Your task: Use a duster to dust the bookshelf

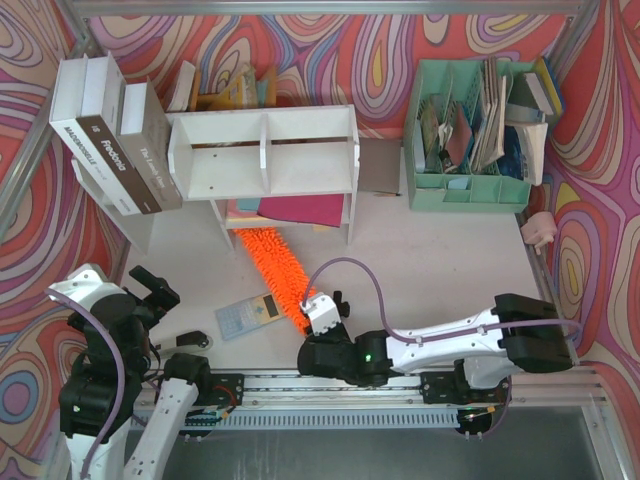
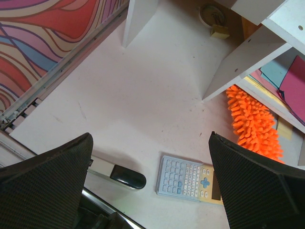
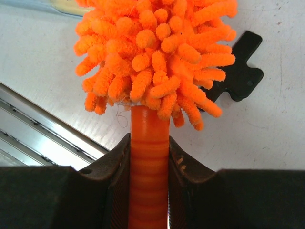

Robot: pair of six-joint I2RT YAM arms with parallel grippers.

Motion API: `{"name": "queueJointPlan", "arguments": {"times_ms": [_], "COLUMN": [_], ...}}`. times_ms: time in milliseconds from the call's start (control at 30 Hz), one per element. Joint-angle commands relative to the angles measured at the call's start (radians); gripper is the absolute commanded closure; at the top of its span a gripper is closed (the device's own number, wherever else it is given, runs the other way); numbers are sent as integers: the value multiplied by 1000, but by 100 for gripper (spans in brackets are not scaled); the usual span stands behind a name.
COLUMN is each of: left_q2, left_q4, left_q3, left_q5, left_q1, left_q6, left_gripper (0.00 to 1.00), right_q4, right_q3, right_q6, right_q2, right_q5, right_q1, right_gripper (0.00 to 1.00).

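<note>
The duster (image 1: 272,264) is laid slantwise on the table (image 1: 440,255), its far end at the foot of the bookshelf (image 1: 262,150). Its orange handle is clamped between the closed fingers of the right gripper (image 3: 149,162), whose arm is stretched low and leftward from its base. Just beside the duster a calculator (image 2: 188,179) is seen. The left gripper (image 2: 150,138) is held high to the left of it, spread wide and gripping nothing, its arm folded upright.

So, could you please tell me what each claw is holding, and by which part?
The right claw grips the duster by its orange handle; the left claw is open, holding nothing.
</note>
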Motion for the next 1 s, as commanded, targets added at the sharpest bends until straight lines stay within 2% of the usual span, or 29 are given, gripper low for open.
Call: {"name": "queueJointPlan", "arguments": {"times_ms": [0, 233, 700, 967], "left_q2": [2, 2, 0, -1], "left_q4": [14, 14, 14, 14], "left_q3": [-14, -15, -15, -15], "left_q5": [2, 3, 2, 3], "left_q1": [7, 7, 7, 7], "left_q6": [13, 15, 15, 15], "left_gripper": [2, 2, 2, 2], "right_q4": [84, 109, 139, 160], "right_q3": [38, -21, 69, 17], "right_q6": [-54, -3, -115, -82], "right_q2": [-21, 75, 16, 94], "right_q5": [51, 5, 81, 30], "right_q1": [1, -35, -50, -75], "right_gripper": [100, 100, 100, 100]}}
